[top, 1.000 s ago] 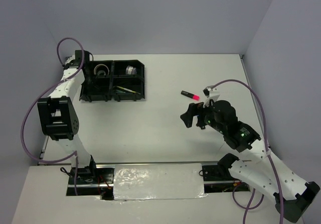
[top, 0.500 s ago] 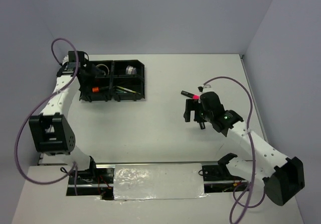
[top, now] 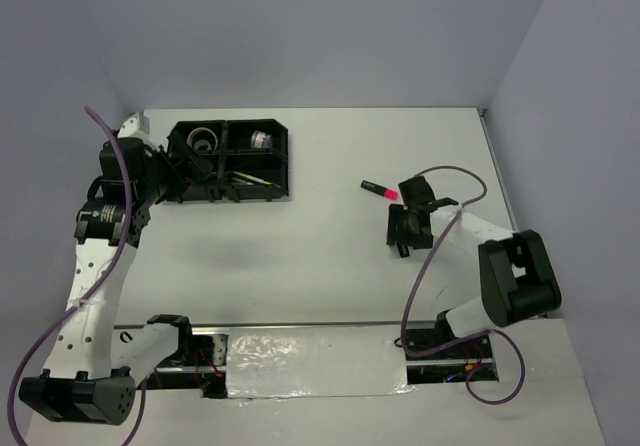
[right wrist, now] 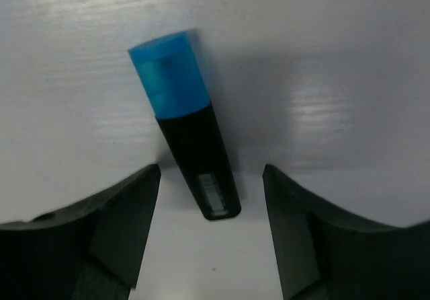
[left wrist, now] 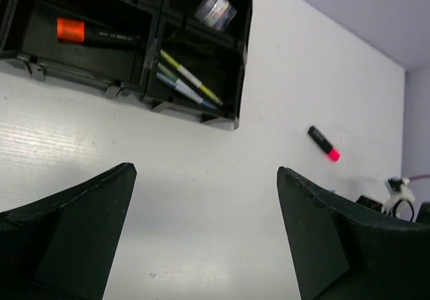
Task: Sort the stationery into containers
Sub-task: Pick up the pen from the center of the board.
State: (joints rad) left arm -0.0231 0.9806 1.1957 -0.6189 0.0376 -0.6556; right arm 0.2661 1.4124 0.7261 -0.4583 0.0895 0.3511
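The black four-compartment tray (top: 285,166) stands at the far left. It holds an orange-ended marker (left wrist: 94,34), a yellow-green stick with a thin blue pen (left wrist: 188,81) and two tape rolls (top: 203,141) (top: 262,139). My left gripper (top: 180,166) hovers open and empty at the tray's near-left side, high above the table (left wrist: 205,179). A pink-ended marker (top: 380,189) lies on the table right of centre. Just below it my right gripper (top: 410,226) is low on the table, hiding the blue-ended marker in the top view. In the right wrist view the blue-ended marker (right wrist: 188,132) lies between the open fingers (right wrist: 211,179), with a gap on each side.
Walls close the table at the back and on both sides. The right arm's cable (top: 440,236) loops beside its gripper. Both arm bases and a foil-covered strip (top: 315,361) sit along the near edge.
The left gripper opened, left the orange-ended marker in the tray and drew back to the left. The right gripper dropped to the table over the blue-ended marker, and its jaws have narrowed.
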